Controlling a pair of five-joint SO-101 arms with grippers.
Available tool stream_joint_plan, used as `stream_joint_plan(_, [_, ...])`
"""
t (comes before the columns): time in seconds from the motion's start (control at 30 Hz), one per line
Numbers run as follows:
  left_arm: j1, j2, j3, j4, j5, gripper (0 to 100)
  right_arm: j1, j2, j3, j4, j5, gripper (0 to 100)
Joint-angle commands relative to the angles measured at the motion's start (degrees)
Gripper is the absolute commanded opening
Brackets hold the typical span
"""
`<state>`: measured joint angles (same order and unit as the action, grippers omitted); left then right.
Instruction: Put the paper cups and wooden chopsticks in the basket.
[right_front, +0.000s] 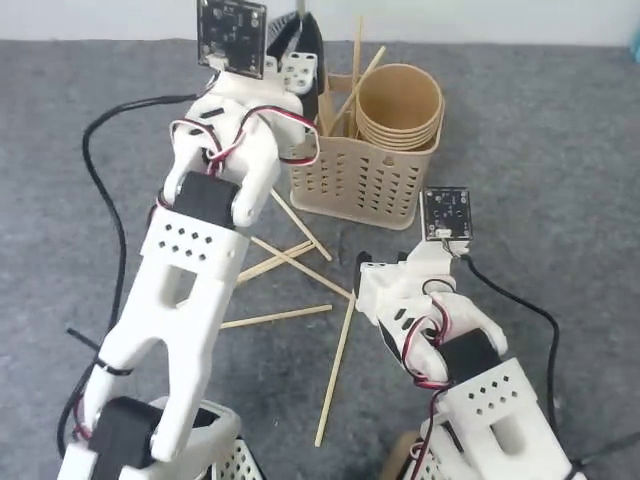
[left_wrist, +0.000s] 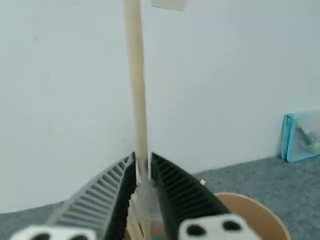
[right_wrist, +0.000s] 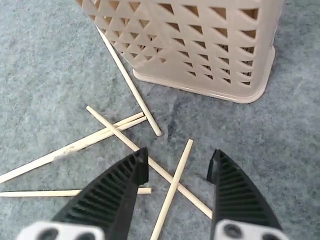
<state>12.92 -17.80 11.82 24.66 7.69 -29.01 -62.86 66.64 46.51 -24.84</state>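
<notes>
A beige plastic basket (right_front: 350, 185) stands at the back of the grey carpet, with stacked paper cups (right_front: 400, 105) and some wooden chopsticks (right_front: 357, 62) inside. My left gripper (right_front: 303, 48) hangs over the basket's left rim. It is shut on one upright chopstick (left_wrist: 136, 75), and a cup rim (left_wrist: 260, 210) lies below it. Several loose chopsticks (right_front: 290, 315) lie crossed on the carpet in front of the basket (right_wrist: 200, 45). My right gripper (right_wrist: 178, 157) is open just above them, with one chopstick (right_wrist: 170, 192) running between its jaws and another (right_wrist: 127, 80) leaning at the basket's foot.
Black cables (right_front: 105, 200) trail over the carpet at the left and right. A white perforated object (right_front: 235, 455) sits by the left arm's base. A blue box (left_wrist: 300, 135) stands against the white wall behind.
</notes>
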Motion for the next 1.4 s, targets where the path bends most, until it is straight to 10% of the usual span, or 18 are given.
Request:
stream_joint_plan(0.0, [-1.7, -0.9, -1.2, 7.0, 0.4, 18, 0.4, -1.3, -0.5, -1.4, -0.3, 20.2])
stream_joint_plan(0.8, [-18.6, -29.7, -0.2, 48.5, 0.3, 22, -6.9, 5.8, 7.6, -17.3, -8.1, 10.3])
stream_joint_plan(1.37, [-26.5, -30.2, 28.4, 35.4, 0.2, 22, -4.4, 34.2, -7.6, -12.1, -13.5, 14.2])
